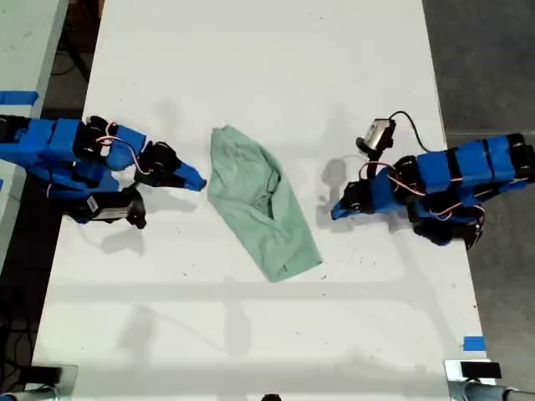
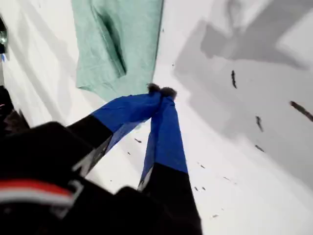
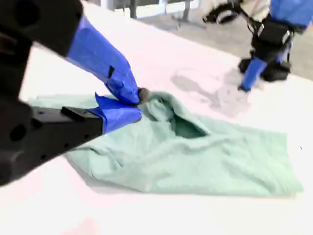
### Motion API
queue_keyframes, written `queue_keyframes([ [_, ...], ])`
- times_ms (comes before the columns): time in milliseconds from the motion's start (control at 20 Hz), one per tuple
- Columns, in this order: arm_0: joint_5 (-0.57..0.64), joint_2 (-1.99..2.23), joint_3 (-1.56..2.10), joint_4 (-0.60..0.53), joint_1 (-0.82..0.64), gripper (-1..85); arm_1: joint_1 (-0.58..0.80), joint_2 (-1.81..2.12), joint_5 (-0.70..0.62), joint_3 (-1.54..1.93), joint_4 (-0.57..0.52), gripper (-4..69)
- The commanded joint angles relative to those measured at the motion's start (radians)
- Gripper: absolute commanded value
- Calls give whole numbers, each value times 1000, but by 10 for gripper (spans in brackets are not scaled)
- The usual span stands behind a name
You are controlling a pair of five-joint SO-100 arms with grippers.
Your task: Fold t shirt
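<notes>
The pale mint-green t shirt (image 1: 255, 205) lies crumpled in a long slanted strip at the middle of the white table. My second gripper (image 1: 199, 183) comes from the exterior view's left and is shut, its tips at the shirt's near edge (image 3: 138, 100). I see no cloth between its fingers. The shirt (image 3: 205, 152) spreads beyond it. My first gripper (image 1: 336, 213) comes from the exterior view's right, shut, and stops a short way off the shirt. In the first wrist view its tips (image 2: 160, 90) meet just short of the shirt's corner (image 2: 122, 39).
The white table (image 1: 251, 67) runs past both arms, with dark floor beyond its edge on the exterior view's right. Blue tape (image 1: 473, 342) marks the table's near corner on that side. The first arm (image 3: 259, 49) shows across the table in the second wrist view.
</notes>
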Motion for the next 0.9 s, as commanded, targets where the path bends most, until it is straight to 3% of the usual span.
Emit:
queue_keyframes([
  [0,-74,-854,-813,262,114,120,-69,-227,11,-249,-14,90],
  [100,-66,-1157,-1147,314,169,167,-106,-416,-8,-428,43,235],
  [150,-60,-1249,-1252,314,186,181,-114,-494,-2,-508,91,254],
  [500,-64,-1529,-1488,276,212,214,-104,-698,-72,-561,3,180],
  [600,-31,-1577,-1493,239,219,137,-110,-741,-72,-563,-31,165],
  [650,3,-1603,-1500,215,224,2,-118,-764,-74,-563,-52,155],
  [750,17,-1634,-1513,198,252,-2,-132,-834,-92,-583,-97,123],
  [850,57,-1637,-1509,207,279,-2,-155,-919,-98,-650,-98,15],
])
